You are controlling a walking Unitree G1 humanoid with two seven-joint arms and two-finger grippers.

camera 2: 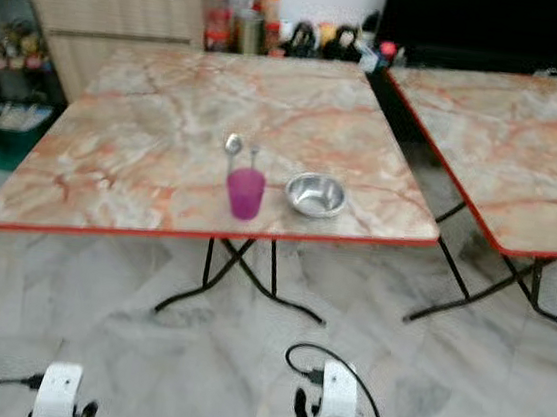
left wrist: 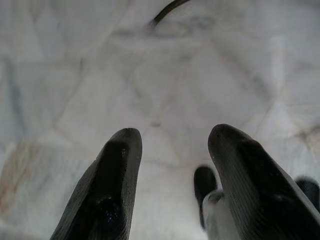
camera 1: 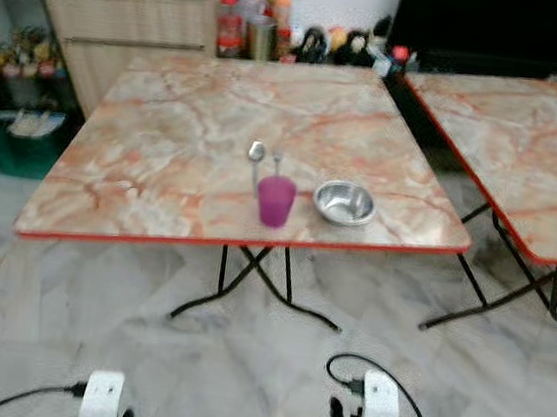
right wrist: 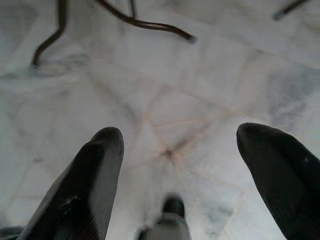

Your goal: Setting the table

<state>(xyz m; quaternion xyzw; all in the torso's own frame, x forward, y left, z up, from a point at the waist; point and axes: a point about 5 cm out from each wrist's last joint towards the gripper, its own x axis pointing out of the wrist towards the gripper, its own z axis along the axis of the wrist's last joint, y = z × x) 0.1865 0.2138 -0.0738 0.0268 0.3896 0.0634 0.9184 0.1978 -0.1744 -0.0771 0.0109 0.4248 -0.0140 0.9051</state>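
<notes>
- Left eye view looks down on a marble-patterned folding table (camera 1: 165,145) with a purple cup (camera 1: 275,200), a steel bowl (camera 1: 345,202) just beside it, and a spoon (camera 1: 256,156) lying behind the cup, touching or nearly so.
- All three sit grouped near the front edge, likely waiting to be set out (for a single place setting, by my reading).
- Left gripper (left wrist: 172,165) hangs over the pale floor tiles (left wrist: 75,75), fingers apart, holding nothing.
- Right gripper (right wrist: 185,160) also points at the floor, spread wide and empty.
- Both arms hang low, well apart from the table, so the setting looks not yet laid.
</notes>
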